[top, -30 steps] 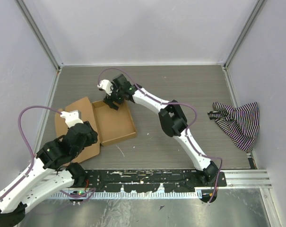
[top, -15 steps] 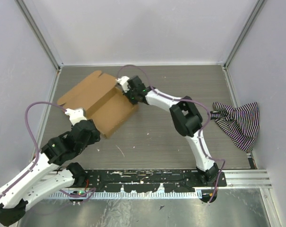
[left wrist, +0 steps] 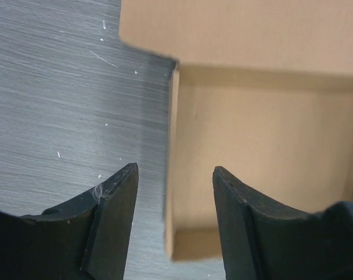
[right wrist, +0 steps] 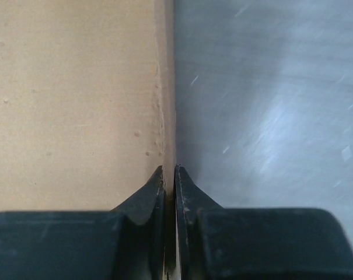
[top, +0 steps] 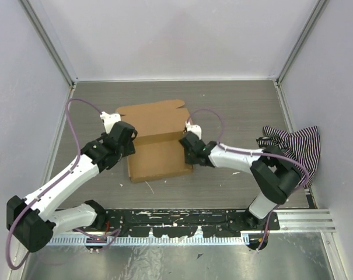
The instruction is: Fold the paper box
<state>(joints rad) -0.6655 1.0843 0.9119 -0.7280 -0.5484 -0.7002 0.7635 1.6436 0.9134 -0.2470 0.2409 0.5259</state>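
Note:
The paper box is a brown cardboard tray lying mid-table, with its lid flap stretching toward the back. My left gripper is at the tray's left wall. In the left wrist view it is open, with the upright wall edge standing between the fingers and touching neither. My right gripper is at the tray's right side. In the right wrist view it is pinched shut on the thin right wall. The cardboard fills the left half of that view.
A black-and-white striped cloth lies crumpled at the right, against the side wall. A black mounting rail runs along the near edge between the arm bases. White enclosure walls close off the left, back and right.
The box has come from the far left to mid-table and turned square. The right gripper moved down to its right wall and shut there. The left gripper reached forward to the left wall.

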